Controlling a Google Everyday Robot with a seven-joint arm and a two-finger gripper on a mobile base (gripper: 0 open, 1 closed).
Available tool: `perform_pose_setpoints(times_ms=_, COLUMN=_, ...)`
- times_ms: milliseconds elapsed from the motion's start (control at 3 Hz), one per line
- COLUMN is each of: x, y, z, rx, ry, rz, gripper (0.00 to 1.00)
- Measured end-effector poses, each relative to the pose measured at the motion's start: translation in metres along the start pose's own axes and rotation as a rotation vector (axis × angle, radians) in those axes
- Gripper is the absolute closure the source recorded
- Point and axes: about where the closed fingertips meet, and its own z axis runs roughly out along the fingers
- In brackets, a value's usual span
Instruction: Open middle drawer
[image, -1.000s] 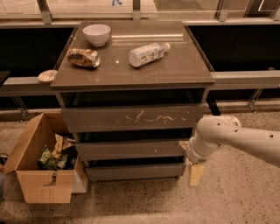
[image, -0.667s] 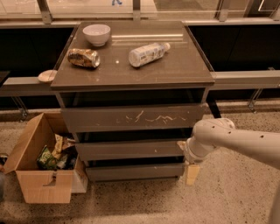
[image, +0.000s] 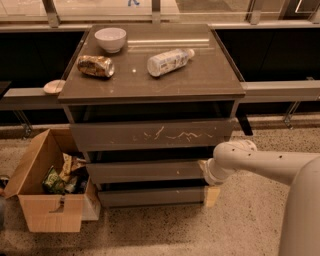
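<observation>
The grey-brown cabinet (image: 150, 80) has three drawer fronts. The top front (image: 125, 136) carries white scratch marks. The middle drawer (image: 140, 171) below it is a plain, handleless front with one tiny white speck, and it sticks out a little from the carcass. The lower, narrower front (image: 150, 196) sits beneath. My white arm (image: 260, 162) reaches in from the right. My gripper (image: 207, 175) is at the right end of the middle drawer, against its right edge, with a cream part hanging down beside the lower front.
On the cabinet top are a white bowl (image: 110, 39), a crushed brown can (image: 95, 66) and a white bottle (image: 167, 61) lying on its side. An open cardboard box (image: 47, 200) of trash stands on the floor at the left. A small dish (image: 53, 87) sits on the left ledge.
My arm and gripper have moved left, closer to the right end of the middle drawer. The drawers have not visibly moved.
</observation>
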Motion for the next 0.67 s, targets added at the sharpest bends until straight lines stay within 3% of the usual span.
perform_pose_setpoints(times_ms=667, x=-0.003, y=-0.033, z=0.018, rx=0.082, ry=-0.027, rz=0.016, gripper=0.00)
